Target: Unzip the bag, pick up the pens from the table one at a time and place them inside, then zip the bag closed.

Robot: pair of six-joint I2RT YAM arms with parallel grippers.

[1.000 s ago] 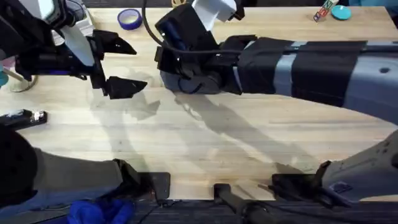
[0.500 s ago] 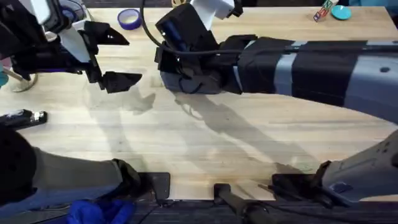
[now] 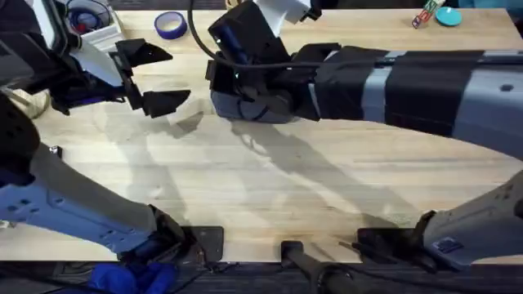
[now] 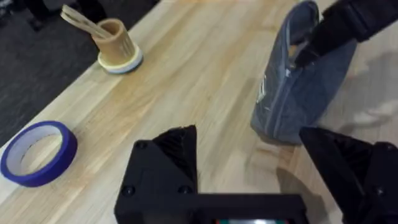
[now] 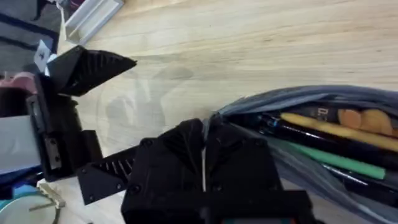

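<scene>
The bag (image 4: 298, 81) stands on its end on the table (image 3: 270, 188), blue-grey fabric with its top gaping. My right gripper (image 5: 203, 134) is shut on the bag's edge at the end of the zip, reaching across from the right (image 3: 237, 94). Inside the open bag lie the pens: a mustard-yellow one (image 5: 339, 129) and a green one (image 5: 339, 160), beside dark ones. My left gripper (image 4: 249, 140) is open with nothing in it. It hangs a short way to the left of the bag (image 3: 159, 77).
A roll of blue tape (image 3: 170, 24) lies at the back left, near a cup with wooden sticks (image 4: 115, 45). A white tray (image 3: 90, 20) stands in the far left corner. Small coloured items (image 3: 433, 15) sit at the back right. The left arm's links loom large at the lower left.
My left gripper has drawn back slightly up and left, still open, and its arm has swung in large at the lower left. The right arm has stayed put.
</scene>
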